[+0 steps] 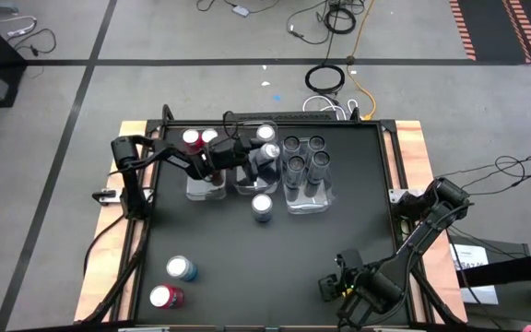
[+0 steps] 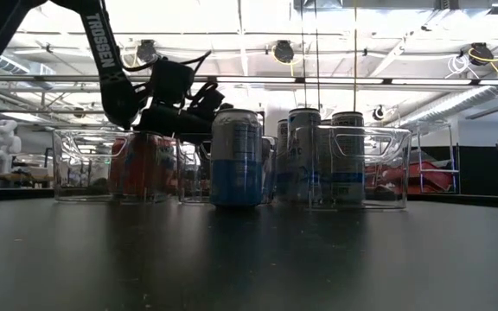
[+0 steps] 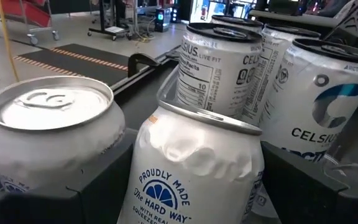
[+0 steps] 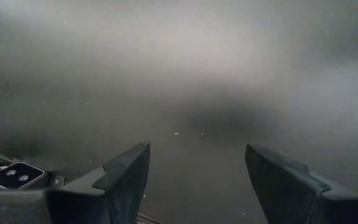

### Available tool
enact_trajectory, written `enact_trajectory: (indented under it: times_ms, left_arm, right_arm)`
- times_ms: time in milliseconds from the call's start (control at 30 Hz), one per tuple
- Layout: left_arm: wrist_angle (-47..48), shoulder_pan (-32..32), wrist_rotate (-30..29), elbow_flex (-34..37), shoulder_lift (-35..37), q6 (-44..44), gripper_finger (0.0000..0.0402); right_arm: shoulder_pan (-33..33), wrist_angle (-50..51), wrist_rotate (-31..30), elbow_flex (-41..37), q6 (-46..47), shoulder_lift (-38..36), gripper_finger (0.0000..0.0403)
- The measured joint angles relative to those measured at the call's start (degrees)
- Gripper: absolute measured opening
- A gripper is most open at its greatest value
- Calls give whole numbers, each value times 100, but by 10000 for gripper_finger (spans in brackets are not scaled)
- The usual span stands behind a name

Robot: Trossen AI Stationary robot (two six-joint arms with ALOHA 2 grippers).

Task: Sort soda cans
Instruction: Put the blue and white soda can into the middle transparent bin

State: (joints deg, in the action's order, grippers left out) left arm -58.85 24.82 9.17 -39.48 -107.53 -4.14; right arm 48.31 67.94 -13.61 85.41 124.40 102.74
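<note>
My left gripper [image 1: 256, 159] reaches from the table's left into the middle clear tray [image 1: 247, 184] and is shut on a blue-and-silver soda can [image 3: 194, 165]. A second such can [image 3: 48, 124] stands right beside it in that tray. Two red cans [image 1: 201, 138] stand in the left tray. Several cans [image 1: 305, 155] fill the right tray. One blue-and-silver can [image 1: 262, 207] stands on its base on the table in front of the trays. A blue can [image 1: 181, 268] and a red can [image 1: 164, 297] sit near the table's near-left corner. My right gripper [image 1: 332, 286] waits open low over the near right of the table. My left gripper holds the blue-and-silver can by its side wall [image 3: 148, 180], pinched between the two fingers [image 3: 101, 186], one on either side. The fingers come about level from the table's left. The can stays upright inside the middle tray; whether its base rests on the tray floor is hidden.
The three clear trays stand side by side at the far middle of the table. The table's raised edge [image 1: 390, 184] runs along the right. The dark tabletop [image 1: 339, 240] between the trays and my right arm is bare. Cables lie on the floor beyond the far edge.
</note>
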Motion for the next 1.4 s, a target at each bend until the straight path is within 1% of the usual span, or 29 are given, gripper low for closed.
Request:
enact_trajectory:
  times_ms: [233,400,700,733,867,933,1200,1267,1400]
  left_arm:
    - [-14,-9,-13,-1,0,51,329]
    - [76,-15,-301,-7,0,9,329]
    - [111,-26,-323,-11,2,-1,329]
    - [119,-28,-325,-11,2,-43,329]
    - [113,-51,-337,-11,2,-724,329]
    - [112,-53,-341,-11,2,-863,329]
    - [94,-50,-343,-11,2,-894,330]
    - [94,-50,-341,-11,2,-871,334]
    - [89,-50,-341,-11,2,-861,357]
  right_arm:
    - [0,22,-9,0,-63,0,255]
    - [0,41,-13,0,-65,0,255]
    - [0,10,-15,0,-64,0,255]
    - [0,4,-15,0,-64,0,255]
    - [-2,-31,-15,0,-62,0,255]
    - [-2,-57,-13,0,-55,0,255]
    - [-2,-57,-13,0,-17,0,255]
    - [-2,-57,-13,0,-16,0,255]
    - [-2,-56,-13,0,-16,0,255]
